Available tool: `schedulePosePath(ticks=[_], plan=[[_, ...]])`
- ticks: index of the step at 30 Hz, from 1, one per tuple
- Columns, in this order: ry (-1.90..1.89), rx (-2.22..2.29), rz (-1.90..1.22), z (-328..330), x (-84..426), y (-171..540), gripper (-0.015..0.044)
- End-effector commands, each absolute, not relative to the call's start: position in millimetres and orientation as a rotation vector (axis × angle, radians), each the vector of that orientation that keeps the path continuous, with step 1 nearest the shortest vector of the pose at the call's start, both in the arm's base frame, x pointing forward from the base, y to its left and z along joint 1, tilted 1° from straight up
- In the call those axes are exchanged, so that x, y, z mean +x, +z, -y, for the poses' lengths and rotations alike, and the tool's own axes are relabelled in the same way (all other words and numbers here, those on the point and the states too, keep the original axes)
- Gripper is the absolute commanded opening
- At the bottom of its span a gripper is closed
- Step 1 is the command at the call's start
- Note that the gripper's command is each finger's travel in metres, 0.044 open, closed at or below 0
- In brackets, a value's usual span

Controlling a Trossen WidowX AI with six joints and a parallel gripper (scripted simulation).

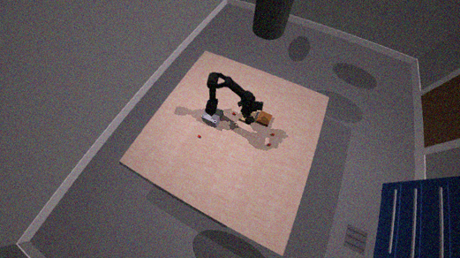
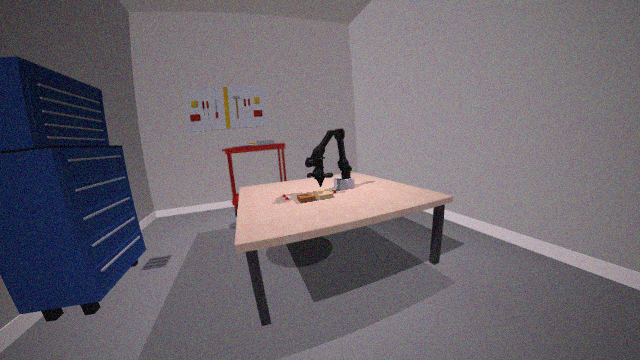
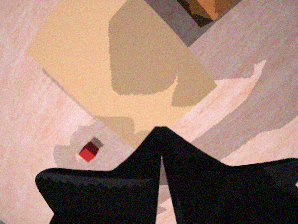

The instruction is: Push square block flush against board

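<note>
A pale wooden piece (image 2: pixel 326 195) (image 3: pixel 75 60) lies flat on the table, mostly hidden by the arm in the top view. An orange-brown wooden piece (image 1: pixel 263 118) (image 2: pixel 306 198) (image 3: pixel 220 7) lies beside it; only its near corner shows in the wrist view. A narrow shadowed gap separates their facing sides there, and their near corners are not even. Which is block and which is board I cannot tell for sure. My gripper (image 1: pixel 249 121) (image 2: pixel 320 185) (image 3: pixel 160 132) is shut and empty, its tips just above the pale piece, over its near corner in the wrist view.
Small red bits lie on the table (image 1: pixel 200 173) (image 2: pixel 350 210): one (image 1: pixel 233 113) (image 3: pixel 88 151) near the pale piece, one (image 1: pixel 199 137) near the arm's light base (image 1: pixel 210 119), and two (image 1: pixel 272 134) (image 1: pixel 269 144) beyond the orange-brown piece.
</note>
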State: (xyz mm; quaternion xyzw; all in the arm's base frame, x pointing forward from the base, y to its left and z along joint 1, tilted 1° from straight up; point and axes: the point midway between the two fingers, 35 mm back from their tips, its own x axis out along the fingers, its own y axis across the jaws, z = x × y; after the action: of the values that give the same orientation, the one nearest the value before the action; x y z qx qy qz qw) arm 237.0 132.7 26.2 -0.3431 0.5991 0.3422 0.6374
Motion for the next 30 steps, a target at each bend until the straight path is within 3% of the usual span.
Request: schedulePosePath(ticks=[1,25,30], plan=[[0.686,-0.684,-1.401,-141.5,224.3,26.6,0.0000],[0.179,-0.143,-1.522,-175.6,155.6,24.2,0.0000],[0.179,-0.143,-1.522,-177.1,157.5,-22.4,0.0000]])
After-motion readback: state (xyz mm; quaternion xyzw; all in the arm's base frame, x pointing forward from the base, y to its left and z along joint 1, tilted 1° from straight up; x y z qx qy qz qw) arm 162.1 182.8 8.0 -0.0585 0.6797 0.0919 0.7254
